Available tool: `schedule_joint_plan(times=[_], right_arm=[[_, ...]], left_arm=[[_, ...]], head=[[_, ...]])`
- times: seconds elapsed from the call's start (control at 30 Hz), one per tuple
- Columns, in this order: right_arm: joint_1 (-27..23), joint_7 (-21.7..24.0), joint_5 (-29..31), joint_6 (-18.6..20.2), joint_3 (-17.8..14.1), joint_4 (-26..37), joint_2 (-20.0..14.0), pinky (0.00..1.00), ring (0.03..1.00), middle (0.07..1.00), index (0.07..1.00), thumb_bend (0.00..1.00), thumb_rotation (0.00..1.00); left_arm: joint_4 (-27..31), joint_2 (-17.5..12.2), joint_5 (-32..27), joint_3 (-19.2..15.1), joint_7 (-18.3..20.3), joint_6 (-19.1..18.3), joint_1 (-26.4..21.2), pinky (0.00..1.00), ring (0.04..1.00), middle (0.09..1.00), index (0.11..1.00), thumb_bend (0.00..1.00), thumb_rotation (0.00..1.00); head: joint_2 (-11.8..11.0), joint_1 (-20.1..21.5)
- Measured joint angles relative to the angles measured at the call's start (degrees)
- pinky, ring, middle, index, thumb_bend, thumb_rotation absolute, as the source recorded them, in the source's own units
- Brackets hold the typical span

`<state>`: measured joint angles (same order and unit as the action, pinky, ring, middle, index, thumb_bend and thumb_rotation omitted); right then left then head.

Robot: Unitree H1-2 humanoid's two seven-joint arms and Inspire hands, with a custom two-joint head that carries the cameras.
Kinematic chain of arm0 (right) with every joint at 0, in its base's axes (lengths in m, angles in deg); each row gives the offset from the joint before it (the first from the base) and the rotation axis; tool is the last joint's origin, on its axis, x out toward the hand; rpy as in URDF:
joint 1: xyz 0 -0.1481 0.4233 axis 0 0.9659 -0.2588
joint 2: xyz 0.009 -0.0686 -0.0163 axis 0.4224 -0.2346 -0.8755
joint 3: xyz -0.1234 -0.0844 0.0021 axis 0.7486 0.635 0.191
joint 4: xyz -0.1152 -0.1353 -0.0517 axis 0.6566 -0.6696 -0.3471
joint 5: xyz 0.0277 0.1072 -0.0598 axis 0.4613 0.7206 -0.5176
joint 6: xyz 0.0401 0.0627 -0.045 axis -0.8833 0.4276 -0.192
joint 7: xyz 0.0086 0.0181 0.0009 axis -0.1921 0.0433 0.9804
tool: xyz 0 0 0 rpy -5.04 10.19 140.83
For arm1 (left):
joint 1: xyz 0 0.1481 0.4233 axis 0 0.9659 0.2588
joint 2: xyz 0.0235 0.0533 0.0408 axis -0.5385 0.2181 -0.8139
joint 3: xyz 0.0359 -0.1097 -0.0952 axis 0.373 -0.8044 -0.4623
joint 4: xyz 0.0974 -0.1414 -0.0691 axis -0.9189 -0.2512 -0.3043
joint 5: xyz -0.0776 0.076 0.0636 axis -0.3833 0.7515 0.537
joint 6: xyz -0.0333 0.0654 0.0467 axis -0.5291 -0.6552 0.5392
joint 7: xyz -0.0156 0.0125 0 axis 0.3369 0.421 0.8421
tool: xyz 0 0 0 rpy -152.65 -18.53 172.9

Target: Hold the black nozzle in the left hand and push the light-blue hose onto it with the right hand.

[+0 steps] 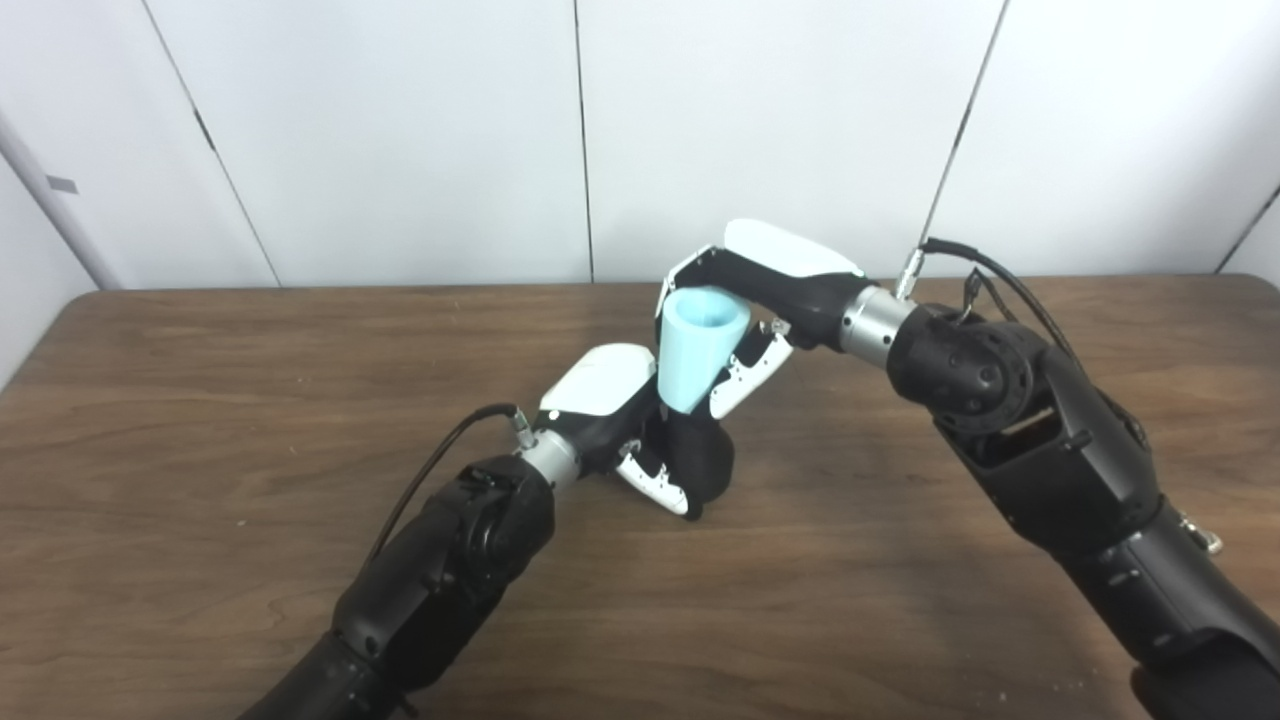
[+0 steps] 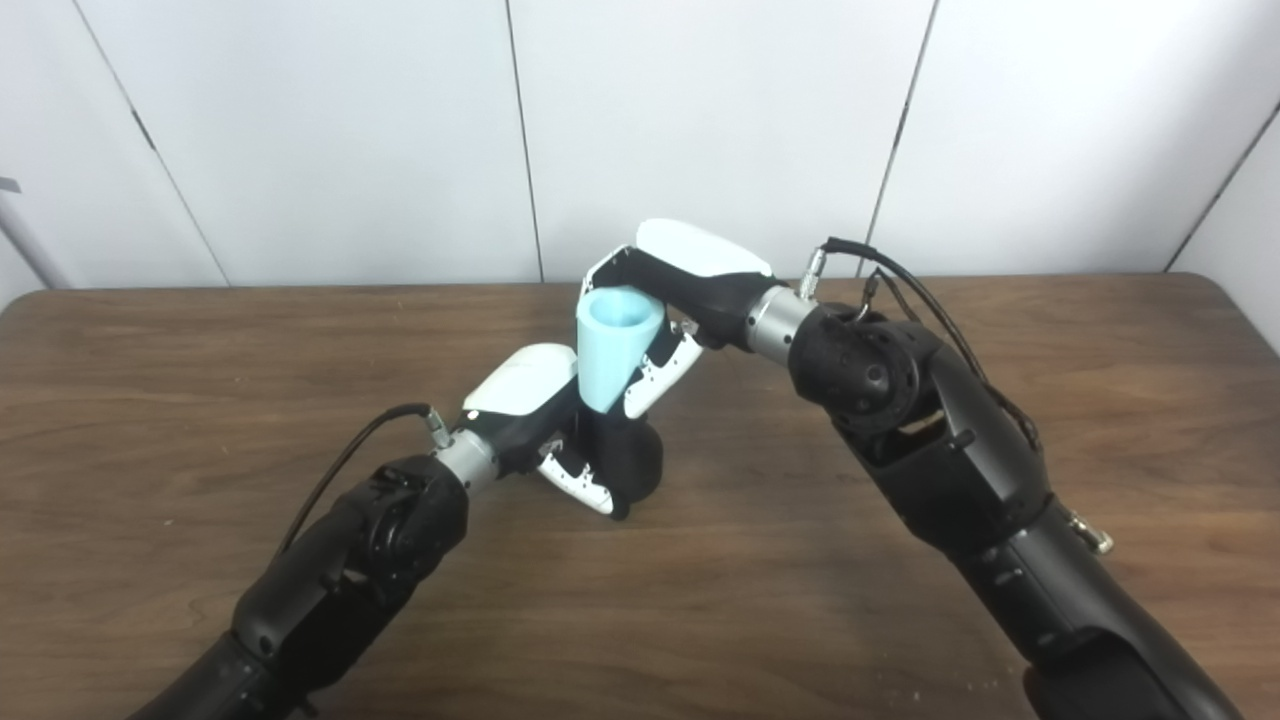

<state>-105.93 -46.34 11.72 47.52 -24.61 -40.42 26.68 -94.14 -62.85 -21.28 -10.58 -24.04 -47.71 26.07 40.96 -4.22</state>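
At the middle of the table my left hand (image 1: 625, 420) is shut on the black nozzle (image 1: 700, 455), which stands upright with its base close to the wood. The light-blue hose (image 1: 700, 345), a funnel-shaped piece with its wide open mouth up, sits with its narrow end down on the nozzle's top. My right hand (image 1: 760, 300) comes from the right and is shut on the hose, fingers wrapped round its upper part. In the right eye view the hose (image 2: 617, 340) and nozzle (image 2: 625, 462) line up the same way. The joint between hose and nozzle is partly hidden by fingers.
The brown wooden table (image 1: 200, 400) reaches to a white panelled wall (image 1: 400, 130) behind. Both black forearms cross the near part of the table, the right one (image 1: 1050, 460) bulky with a cable looping off its wrist.
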Motion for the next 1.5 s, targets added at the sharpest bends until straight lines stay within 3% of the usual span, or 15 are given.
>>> schedule_joint_plan(times=[0.3, 0.6, 1.07, 1.3, 1.37, 1.47, 1.5], right_arm=[[1.94, -1.73, -0.26, 0.59, -0.43, 0.93, 0.06, 0.34, 0.449, 0.502, 0.495, 0.50, 0.00], [2.13, -2.35, -1.39, 0.94, 0.50, 1.18, 0.42, 0.34, 0.449, 0.499, 0.491, 0.50, 0.00], [1.82, -2.38, -2.95, -0.18, 2.50, 1.08, 0.19, 0.35, 0.457, 0.489, 0.479, 0.50, 0.00], [1.61, -1.83, -1.69, 1.78, 1.46, 1.30, 0.22, 0.34, 0.440, 0.496, 0.505, 0.50, 0.00], [1.69, -1.61, -1.19, 2.47, 0.79, 1.42, 0.44, 0.33, 0.451, 0.529, 0.555, 0.49, 0.00], [2.07, -0.76, -0.75, 4.48, -0.22, 2.69, 1.02, 0.39, 0.557, 0.694, 0.739, 0.79, 0.01], [2.22, -0.43, -0.75, 4.81, -0.45, 3.04, 1.06, 0.45, 0.637, 0.768, 0.792, 0.86, 0.05]], left_arm=[[0.22, 0.21, -1.08, -1.44, 0.34, -0.02, 0.47, 0.38, 0.430, 0.426, 0.491, 0.53, 0.00], [0.21, 0.83, -1.08, -2.78, 0.32, -0.02, 1.20, 0.43, 0.461, 0.489, 0.480, 0.53, 0.00], [0.21, 1.14, -0.97, -3.13, 0.31, 0.00, 1.52, 0.39, 0.434, 0.426, 0.493, 0.53, 0.00], [0.14, 1.17, -1.02, -3.02, 0.30, 0.10, 1.49, 0.37, 0.412, 0.411, 0.492, 0.52, 0.00], [0.08, 1.17, -1.02, -3.00, 0.29, 0.16, 1.45, 0.35, 0.395, 0.402, 0.490, 0.52, 0.00], [-0.01, 1.17, -1.02, -2.99, 0.27, 0.20, 1.38, 0.34, 0.387, 0.399, 0.488, 0.52, 0.00], [-0.05, 1.16, -1.01, -3.00, 0.24, 0.20, 1.37, 0.34, 0.388, 0.399, 0.488, 0.52, 0.00]], head=[[0.44, 0.00], [0.61, 0.00], [0.18, 0.00], [-0.26, 0.53], [-0.61, 0.70], [-0.79, 0.79], [-0.79, 0.88]])
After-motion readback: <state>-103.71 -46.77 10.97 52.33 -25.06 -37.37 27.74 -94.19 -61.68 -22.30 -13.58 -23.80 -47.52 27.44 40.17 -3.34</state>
